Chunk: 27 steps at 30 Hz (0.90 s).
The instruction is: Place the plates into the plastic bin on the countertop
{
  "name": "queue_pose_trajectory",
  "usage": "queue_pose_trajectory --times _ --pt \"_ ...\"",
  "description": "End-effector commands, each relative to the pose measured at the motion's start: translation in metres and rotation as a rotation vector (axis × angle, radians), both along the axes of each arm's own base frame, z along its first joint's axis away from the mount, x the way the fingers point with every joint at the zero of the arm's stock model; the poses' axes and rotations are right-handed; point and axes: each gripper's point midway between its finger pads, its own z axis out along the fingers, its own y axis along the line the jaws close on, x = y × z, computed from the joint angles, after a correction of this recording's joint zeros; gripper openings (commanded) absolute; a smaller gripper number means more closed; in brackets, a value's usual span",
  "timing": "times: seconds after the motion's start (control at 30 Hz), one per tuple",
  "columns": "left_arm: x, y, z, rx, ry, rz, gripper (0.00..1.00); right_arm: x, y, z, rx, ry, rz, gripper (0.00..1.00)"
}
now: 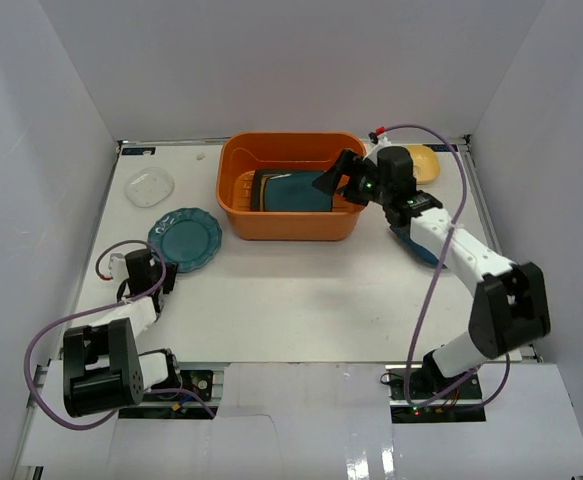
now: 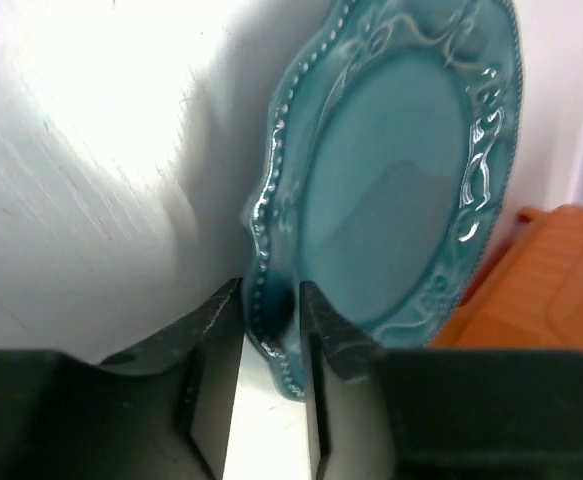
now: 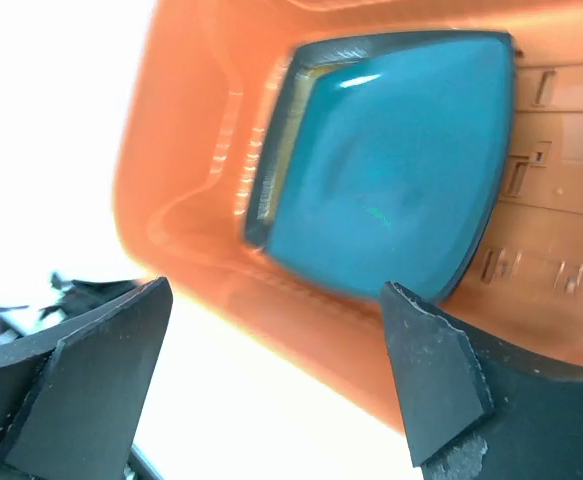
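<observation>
The orange plastic bin (image 1: 233, 205) stands at the back middle of the white countertop (image 1: 301, 300). A teal squarish plate (image 1: 296, 190) leans inside it, with a dark-rimmed plate edge (image 3: 271, 150) behind it. My right gripper (image 1: 339, 180) is open and empty over the bin's right wall (image 3: 191, 180), facing the teal squarish plate (image 3: 391, 170). A teal scalloped round plate (image 1: 185, 240) lies left of the bin. My left gripper (image 1: 157, 266) is closed on its near rim (image 2: 271, 310). A yellow plate (image 1: 423, 162) sits at the back right. Another teal plate (image 1: 417, 248) lies partly under the right arm.
A clear glass dish (image 1: 149, 187) lies at the back left. White walls enclose the table on three sides. The bin's corner (image 2: 541, 290) shows just beyond the round plate in the left wrist view. A purple cable loops over the right arm.
</observation>
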Motion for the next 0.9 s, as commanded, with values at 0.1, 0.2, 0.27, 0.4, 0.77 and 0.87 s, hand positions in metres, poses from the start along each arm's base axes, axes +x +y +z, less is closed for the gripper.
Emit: queue_pose_trajectory --times 0.1,0.2,0.27,0.4,0.77,0.87 --pt "-0.019 0.001 -0.01 -0.023 -0.013 0.057 0.2 -0.053 -0.023 0.059 0.078 -0.171 0.027 0.9" --pt "-0.021 0.004 -0.003 0.004 -0.051 0.062 0.0 -0.087 -0.038 0.072 0.109 -0.217 0.025 0.9" --pt "-0.025 0.003 -0.002 0.011 -0.063 0.058 0.0 -0.102 -0.046 0.051 0.11 -0.178 0.015 0.9" --pt "-0.026 -0.005 0.022 0.023 -0.158 0.001 0.0 -0.115 -0.086 0.019 0.116 -0.119 -0.117 0.9" --pt "-0.017 -0.027 0.15 0.197 -0.447 -0.174 0.0 -0.112 -0.257 -0.082 0.078 0.096 -0.69 0.93" --pt "-0.018 -0.029 0.174 0.254 -0.474 -0.183 0.0 -0.117 -0.284 -0.094 0.045 0.13 -0.808 0.95"
